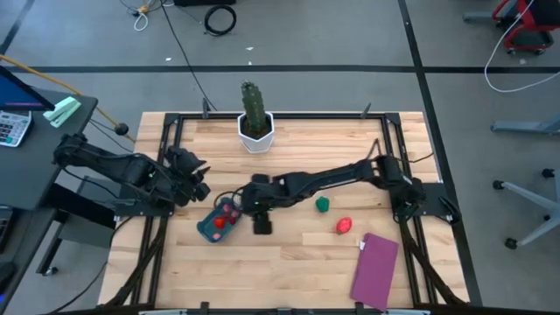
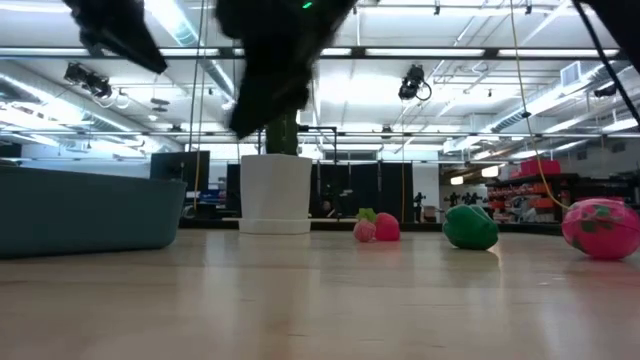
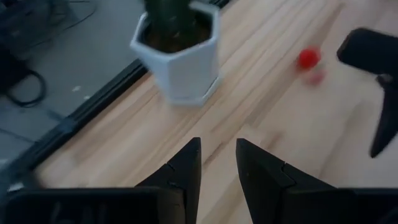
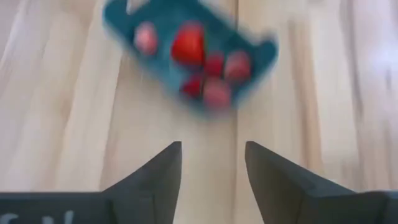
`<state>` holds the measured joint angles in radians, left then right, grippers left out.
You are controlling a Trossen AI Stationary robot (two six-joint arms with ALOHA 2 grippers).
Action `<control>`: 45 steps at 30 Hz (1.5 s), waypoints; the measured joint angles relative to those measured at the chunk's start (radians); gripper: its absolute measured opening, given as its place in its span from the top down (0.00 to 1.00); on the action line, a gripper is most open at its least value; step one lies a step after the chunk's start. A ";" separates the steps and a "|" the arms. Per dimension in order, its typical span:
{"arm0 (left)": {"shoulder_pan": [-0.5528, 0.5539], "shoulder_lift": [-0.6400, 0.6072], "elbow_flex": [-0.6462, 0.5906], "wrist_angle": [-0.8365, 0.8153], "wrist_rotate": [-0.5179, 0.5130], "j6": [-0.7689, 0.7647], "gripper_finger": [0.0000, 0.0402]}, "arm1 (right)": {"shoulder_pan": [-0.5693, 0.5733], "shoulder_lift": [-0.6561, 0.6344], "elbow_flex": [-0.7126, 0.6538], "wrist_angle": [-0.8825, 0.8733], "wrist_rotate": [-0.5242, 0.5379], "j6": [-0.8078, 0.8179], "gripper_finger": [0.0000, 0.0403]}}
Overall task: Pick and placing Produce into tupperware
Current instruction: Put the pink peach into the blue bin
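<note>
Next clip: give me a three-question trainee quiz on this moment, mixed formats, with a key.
1. True or false: the tupperware already holds red produce.
2. Multiple choice: which pieces lie loose on the table, right of the right gripper? A) one green piece and three red or pink pieces; B) two green; C) none.
3. Fill in: the right gripper, empty, has its fingers ____.

Key: 1 true; 2 A; 3 open. The left gripper moves at the table's left, beside the tupperware, fingers slightly apart.

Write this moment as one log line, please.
right tool open above tupperware | red produce inside | green piece on table | left tool open, moving
</note>
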<state>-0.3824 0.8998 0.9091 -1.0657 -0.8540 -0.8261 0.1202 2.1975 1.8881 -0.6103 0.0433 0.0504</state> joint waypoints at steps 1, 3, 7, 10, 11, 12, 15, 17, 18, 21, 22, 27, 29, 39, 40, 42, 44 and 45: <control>0.000 0.005 0.000 0.042 0.000 0.014 0.73 | 0.003 -0.024 0.000 -0.081 0.000 0.020 0.55; 0.000 0.025 0.000 0.129 0.005 0.063 0.73 | 0.011 -0.071 0.000 -0.240 0.003 0.046 0.56; 0.020 0.098 0.001 0.330 0.041 0.165 0.73 | 0.047 -0.182 -0.022 -0.458 0.163 0.069 0.60; 0.053 0.179 0.001 0.464 0.071 0.207 0.73 | 0.082 -0.276 -0.065 -0.567 0.333 0.123 0.63; 0.066 0.206 0.001 0.492 0.074 0.208 0.73 | 0.091 -0.312 -0.078 -0.604 0.378 0.157 0.64; 0.082 0.235 0.001 0.514 0.074 0.201 0.73 | 0.102 -0.357 -0.096 -0.637 0.419 0.192 0.65; 0.136 0.315 0.000 0.542 0.089 0.160 0.73 | 0.135 -0.498 -0.170 -0.665 0.513 0.276 0.67; 0.180 0.366 0.000 0.553 0.151 0.141 0.73 | 0.152 -0.596 -0.236 -0.657 0.553 0.350 0.68; 0.202 0.392 0.000 0.564 0.188 0.129 0.73 | 0.159 -0.647 -0.272 -0.647 0.570 0.395 0.68; 0.252 0.479 0.000 0.688 0.282 0.148 0.73 | 0.172 -0.799 -0.395 -0.616 0.628 0.506 0.68; 0.263 0.510 0.000 0.746 0.309 0.178 0.73 | 0.172 -0.845 -0.438 -0.609 0.642 0.534 0.68; 0.306 0.664 0.000 1.078 0.527 0.310 0.73 | 0.170 -1.035 -0.664 -0.543 0.686 0.677 0.68; 0.314 0.719 0.002 1.143 0.579 0.314 0.73 | 0.170 -1.090 -0.751 -0.511 0.694 0.714 0.68; 0.341 0.941 0.000 1.270 0.586 0.413 0.73 | 0.168 -1.181 -1.061 -0.312 0.698 0.710 0.68; 0.341 0.956 0.000 1.298 0.585 0.427 0.73 | 0.167 -1.181 -1.066 -0.308 0.699 0.691 0.68; 0.341 0.985 0.000 1.376 0.586 0.451 0.73 | 0.161 -1.181 -1.069 -0.304 0.700 0.680 0.68; 0.340 1.007 0.000 1.425 0.586 0.478 0.73 | 0.159 -1.181 -1.061 -0.302 0.700 0.696 0.68; 0.340 1.017 0.000 1.445 0.586 0.487 0.73 | 0.156 -1.182 -1.056 -0.293 0.702 0.703 0.68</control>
<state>-0.0420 1.9170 0.9092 0.3792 -0.2679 -0.3390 0.2766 1.0153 0.8318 -0.9032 0.7448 0.7530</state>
